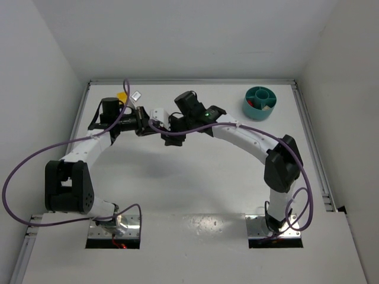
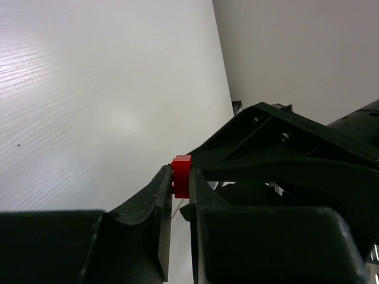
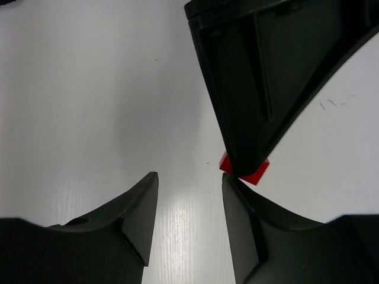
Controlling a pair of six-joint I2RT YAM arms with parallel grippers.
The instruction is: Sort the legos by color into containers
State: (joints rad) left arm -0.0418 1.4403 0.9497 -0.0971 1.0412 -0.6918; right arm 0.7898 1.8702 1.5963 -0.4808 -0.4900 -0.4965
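Red lego (image 2: 181, 175) between left claw (image 2: 180, 178) tips, just beyond right claw (image 3: 189, 176)

No text, number or sign can be read; small details may be lost.

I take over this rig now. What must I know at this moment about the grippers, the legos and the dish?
The left gripper is shut on a red brick, held at its fingertips.
The right gripper is open and empty. Its tips are close beside that brick, which is not between its jaws.
The dish stands at the far right of the table. Something red shows in one compartment.
Something yellow lies near the far edge, left of the grippers.
Done: apparently some bricks are in the dish. Left: the red brick.
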